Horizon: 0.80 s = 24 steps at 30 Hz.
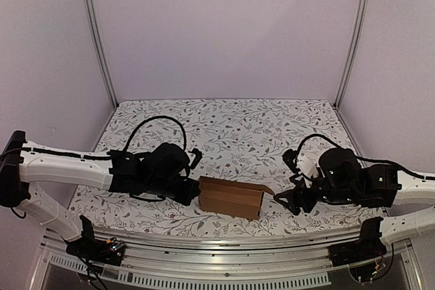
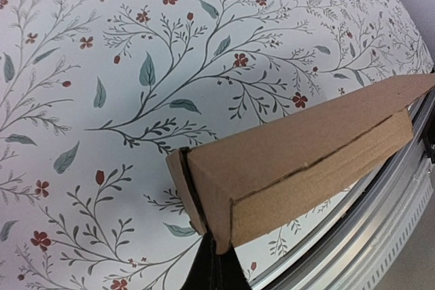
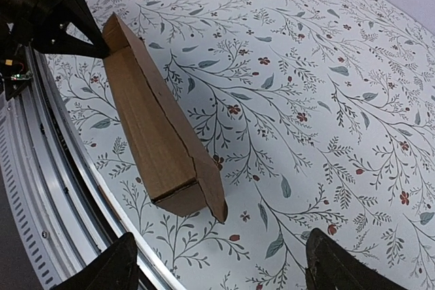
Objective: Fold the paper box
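The box [image 1: 231,198] is being borne by the bench [image 1: 238,127], directly between both end effectors. The left end effector [image 1: 194,191] is being held pressed together, its tips touching the box's end. The right end effector [image 3: 221,266] is being held spread, the box just ahead, apart from its fingers

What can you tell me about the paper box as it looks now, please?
The paper box is plain brown cardboard, folded into a long, narrow carton lying on the floral table near the table's front edge. A pointed flap sticks out at its right end. The shut left gripper appears to pinch its left end; the open right gripper faces the other end without touching.
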### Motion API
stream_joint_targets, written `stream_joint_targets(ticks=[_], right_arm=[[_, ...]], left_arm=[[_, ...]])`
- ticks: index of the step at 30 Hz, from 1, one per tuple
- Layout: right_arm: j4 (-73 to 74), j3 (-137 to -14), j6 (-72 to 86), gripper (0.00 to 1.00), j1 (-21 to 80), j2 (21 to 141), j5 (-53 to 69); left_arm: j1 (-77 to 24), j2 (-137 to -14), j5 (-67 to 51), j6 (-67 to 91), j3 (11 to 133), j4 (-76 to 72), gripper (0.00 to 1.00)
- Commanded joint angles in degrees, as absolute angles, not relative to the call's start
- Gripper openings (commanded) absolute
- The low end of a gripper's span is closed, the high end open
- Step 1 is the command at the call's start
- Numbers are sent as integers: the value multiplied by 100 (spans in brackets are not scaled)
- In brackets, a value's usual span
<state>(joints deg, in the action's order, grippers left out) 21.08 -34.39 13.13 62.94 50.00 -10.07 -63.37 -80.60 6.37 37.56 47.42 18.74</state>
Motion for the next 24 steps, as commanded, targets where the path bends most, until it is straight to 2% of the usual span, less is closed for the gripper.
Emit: stream_joint_targets(ticks=[1,14,24], right_arm=[[2472,-3717,1493,78,6281,5434,-889],[2391,-4337,1128,47,6281,6465,-785],[2561,-4462,1090,22,6280,6804,-754]], left_arm=[[-6469,-8348,449,3741,4640,2378,0],[-6478,-8333,425,3735,4650,2389,0],[-6478,-8339,417,3728,4650,2377,0]])
